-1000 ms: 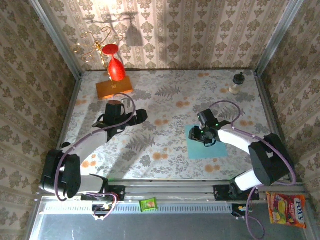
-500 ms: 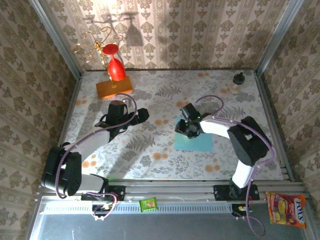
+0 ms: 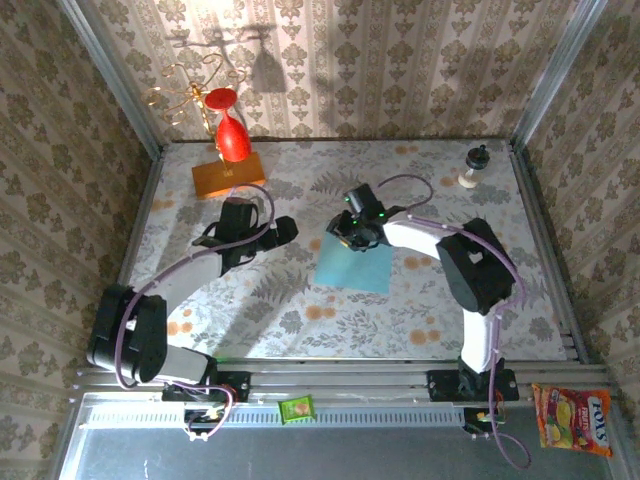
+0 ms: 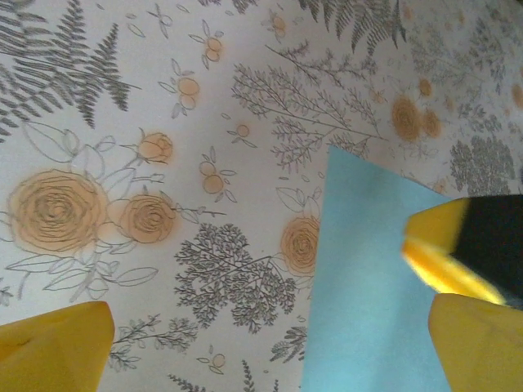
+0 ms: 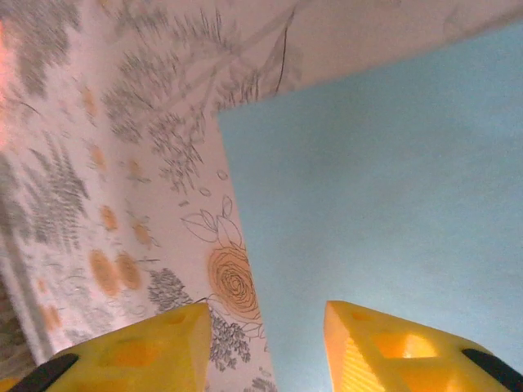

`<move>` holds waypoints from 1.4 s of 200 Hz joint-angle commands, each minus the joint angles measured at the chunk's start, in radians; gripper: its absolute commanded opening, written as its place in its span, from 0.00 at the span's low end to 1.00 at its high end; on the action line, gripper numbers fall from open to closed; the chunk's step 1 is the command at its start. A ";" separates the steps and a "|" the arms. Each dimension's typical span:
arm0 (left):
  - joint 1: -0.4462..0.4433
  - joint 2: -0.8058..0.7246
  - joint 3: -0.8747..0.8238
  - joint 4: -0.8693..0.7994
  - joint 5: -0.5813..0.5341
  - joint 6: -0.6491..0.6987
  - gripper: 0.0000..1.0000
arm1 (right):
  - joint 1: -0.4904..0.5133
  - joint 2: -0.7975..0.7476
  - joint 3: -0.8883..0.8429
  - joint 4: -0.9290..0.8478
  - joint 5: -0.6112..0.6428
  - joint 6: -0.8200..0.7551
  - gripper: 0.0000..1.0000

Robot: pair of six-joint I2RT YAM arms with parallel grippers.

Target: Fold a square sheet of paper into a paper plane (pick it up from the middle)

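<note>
Sheet of paper [image 3: 358, 268] lies flat beneath the half-open right gripper [image 5: 265, 318] straddling one edge.

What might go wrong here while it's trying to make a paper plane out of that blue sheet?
1. The right claw straddles the edge of the blue sheet, one finger over paper, one over the table. Closing there may crumple the paper rather than lift it from the middle.
2. The left claw hangs wide open right beside it, so the two might bump.
</note>
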 commanded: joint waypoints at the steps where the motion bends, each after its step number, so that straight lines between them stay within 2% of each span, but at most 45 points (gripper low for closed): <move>1: -0.038 0.045 0.060 -0.058 0.030 0.020 1.00 | -0.079 -0.103 -0.045 -0.060 -0.055 -0.124 0.45; 18: -0.041 0.082 0.088 -0.059 0.034 0.019 1.00 | -0.119 -0.121 -0.054 -0.180 -0.019 -0.250 0.46; 26: -0.073 0.097 0.097 -0.057 0.034 0.014 1.00 | -0.134 -0.126 -0.057 -0.222 -0.002 -0.298 0.47; 47: -0.078 0.130 0.115 -0.040 0.043 -0.004 1.00 | -0.164 -0.105 -0.042 -0.290 -0.003 -0.381 0.50; 99: -0.087 0.178 0.136 -0.034 0.062 -0.021 1.00 | -0.162 0.004 0.009 -0.309 -0.033 -0.416 0.51; 136: -0.089 0.187 0.142 -0.060 0.055 -0.023 1.00 | -0.126 0.031 -0.022 -0.270 -0.008 -0.317 0.55; 185: -0.089 0.196 0.175 -0.149 -0.002 -0.012 1.00 | -0.008 0.067 -0.079 -0.145 -0.021 -0.024 0.57; 219: -0.111 0.190 0.216 -0.260 -0.058 0.044 1.00 | 0.026 0.037 -0.076 -0.050 -0.067 0.029 0.57; 246: -0.145 0.173 0.281 -0.448 -0.147 0.185 1.00 | -0.019 -0.092 -0.092 -0.055 -0.032 -0.070 0.65; 280: -0.221 0.200 0.380 -0.611 -0.216 0.288 1.00 | -0.132 -0.211 -0.174 -0.061 -0.031 -0.227 0.84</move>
